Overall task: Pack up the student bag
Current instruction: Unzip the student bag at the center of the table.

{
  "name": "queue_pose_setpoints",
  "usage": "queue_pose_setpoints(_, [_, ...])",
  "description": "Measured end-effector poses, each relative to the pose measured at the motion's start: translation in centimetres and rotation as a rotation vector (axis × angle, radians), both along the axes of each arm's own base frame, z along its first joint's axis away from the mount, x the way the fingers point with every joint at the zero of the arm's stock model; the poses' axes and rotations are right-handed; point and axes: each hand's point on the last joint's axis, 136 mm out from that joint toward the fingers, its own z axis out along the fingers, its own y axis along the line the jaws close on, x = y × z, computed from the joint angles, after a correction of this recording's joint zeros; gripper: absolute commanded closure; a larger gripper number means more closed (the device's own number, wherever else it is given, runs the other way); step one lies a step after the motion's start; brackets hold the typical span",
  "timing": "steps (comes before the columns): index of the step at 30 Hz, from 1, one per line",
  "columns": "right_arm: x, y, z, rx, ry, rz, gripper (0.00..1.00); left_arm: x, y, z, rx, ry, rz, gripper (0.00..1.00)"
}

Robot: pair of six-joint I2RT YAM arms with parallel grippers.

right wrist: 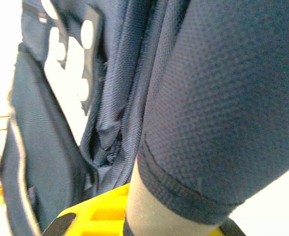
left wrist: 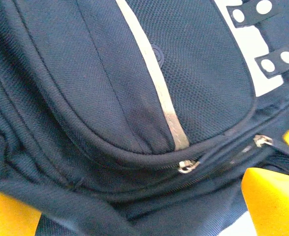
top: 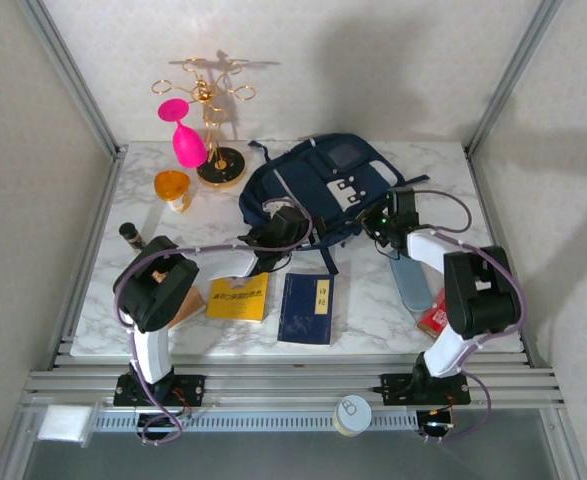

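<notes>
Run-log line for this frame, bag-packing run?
left gripper: open, above student bag front-pocket zipper | right gripper: shut on student bag side fabric | yellow book, navy book: on table, unpacked

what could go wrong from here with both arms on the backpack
1. The zipper pull is small; the open left pincer over it could close on fabric instead.
2. The right pincer sits at the student bag's padded side; a tug might drag the whole bag toward the pink glass by the gold stand.
</notes>
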Motion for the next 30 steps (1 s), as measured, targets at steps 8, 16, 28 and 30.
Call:
queue_pose_setpoints(8, [-0.8, -0.7, 5.9, 0.041, -0.167, -0.020, 1.00, 5.2, -1.4, 3.3, -0.009, -0.099, -0.029, 0.01])
queue_pose_setpoints(16, [-2.1, -1.3, 7.0, 0.100, -0.164, -0.095, 1.00, 4.4, -0.3, 6.6, 0.003, -0.112, -0.033, 0.01])
queue_pose_setpoints(28, [-3.2, -1.1, 7.1, 0.133, -0.128, -0.180, 1.00, -7.5, -3.4, 10.7, -0.001, -0.124, -0.217, 0.12])
queue_pose_setpoints(30, [-3.2, -1.1, 7.1, 0.138, -0.125, -0.189, 1.00, -9.5, -5.4, 9.4, 0.030, -0.118, -0.284, 0.23])
